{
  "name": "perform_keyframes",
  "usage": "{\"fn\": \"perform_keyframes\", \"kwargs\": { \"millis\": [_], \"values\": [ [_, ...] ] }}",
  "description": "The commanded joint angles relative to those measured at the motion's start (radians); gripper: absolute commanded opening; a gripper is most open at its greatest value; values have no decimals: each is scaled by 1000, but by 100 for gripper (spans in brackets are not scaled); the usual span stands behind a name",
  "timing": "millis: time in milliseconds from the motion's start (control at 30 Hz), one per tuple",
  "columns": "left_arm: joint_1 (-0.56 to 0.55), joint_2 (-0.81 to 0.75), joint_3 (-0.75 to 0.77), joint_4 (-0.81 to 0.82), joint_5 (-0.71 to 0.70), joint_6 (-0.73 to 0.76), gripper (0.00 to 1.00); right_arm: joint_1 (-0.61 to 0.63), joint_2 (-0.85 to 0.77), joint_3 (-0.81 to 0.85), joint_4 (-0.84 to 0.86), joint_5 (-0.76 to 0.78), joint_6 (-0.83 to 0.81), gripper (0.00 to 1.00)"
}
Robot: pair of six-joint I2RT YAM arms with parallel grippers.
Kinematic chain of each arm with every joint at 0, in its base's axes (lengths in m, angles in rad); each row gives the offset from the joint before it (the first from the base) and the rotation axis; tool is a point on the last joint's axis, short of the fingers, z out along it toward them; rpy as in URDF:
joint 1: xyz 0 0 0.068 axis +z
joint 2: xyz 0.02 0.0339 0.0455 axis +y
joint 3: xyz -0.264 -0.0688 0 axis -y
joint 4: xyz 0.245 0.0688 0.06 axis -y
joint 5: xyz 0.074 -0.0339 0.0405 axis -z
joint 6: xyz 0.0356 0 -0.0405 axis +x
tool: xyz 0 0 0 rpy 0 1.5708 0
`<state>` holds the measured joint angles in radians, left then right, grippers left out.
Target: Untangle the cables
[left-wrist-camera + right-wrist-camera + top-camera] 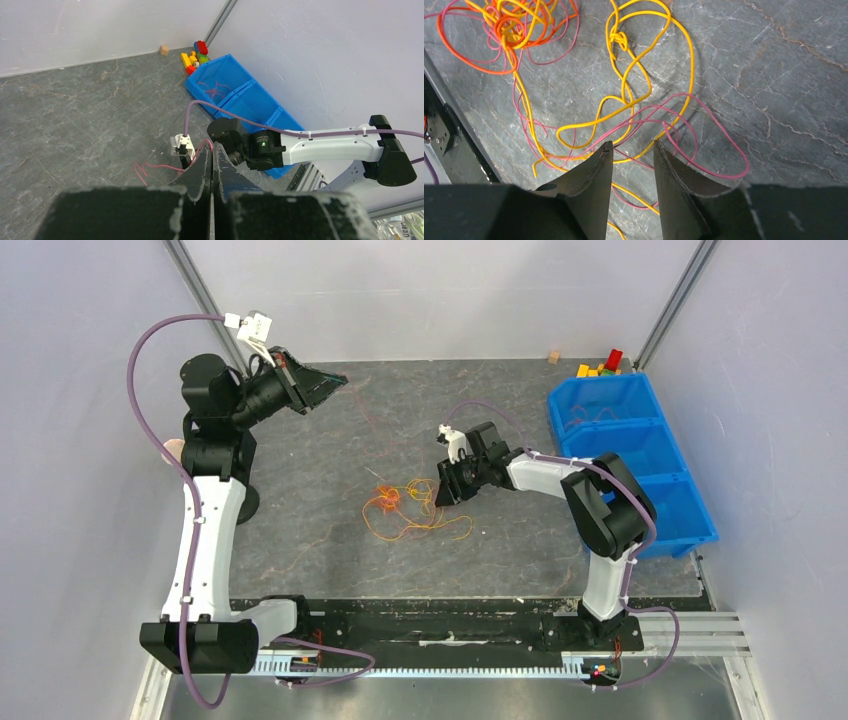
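The cables (405, 508) lie as a loose tangle of orange, yellow and red wire mid-table. My right gripper (442, 495) hovers low at the tangle's right edge. In the right wrist view it (632, 145) is open, its jaws either side of red (724, 145) and yellow (624, 42) strands, with the orange knot (499, 25) further off. My left gripper (338, 383) is raised at the back left. In the left wrist view it (211, 147) is shut on a thin red cable (150, 166) that trails down to the table.
A blue three-compartment bin (630, 455) stands along the right wall; its far compartment holds a red wire (215, 90). Coloured blocks (600, 365) and a small wooden cube (553, 357) sit in the back right corner. A black rail (430, 625) runs along the near edge.
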<state>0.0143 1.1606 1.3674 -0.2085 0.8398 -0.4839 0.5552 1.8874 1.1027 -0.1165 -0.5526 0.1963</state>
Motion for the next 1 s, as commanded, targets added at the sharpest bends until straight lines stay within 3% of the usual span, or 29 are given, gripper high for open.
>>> {"fn": "perform_keyframes", "kwargs": {
  "millis": [0,400,900,967],
  "values": [
    [-1,-14,-6,6,-4,35,2,2,20,19,85,16,47,38],
    [-1,-11,-53,-21,-27,23,2,21,15,-27,241,45,210,40],
    [-2,-5,-57,-42,-31,50,2,62,-67,-48,176,126,184,23],
    [-2,-4,-56,-44,-31,52,2,68,-75,-50,175,140,184,18]
  ]
}}
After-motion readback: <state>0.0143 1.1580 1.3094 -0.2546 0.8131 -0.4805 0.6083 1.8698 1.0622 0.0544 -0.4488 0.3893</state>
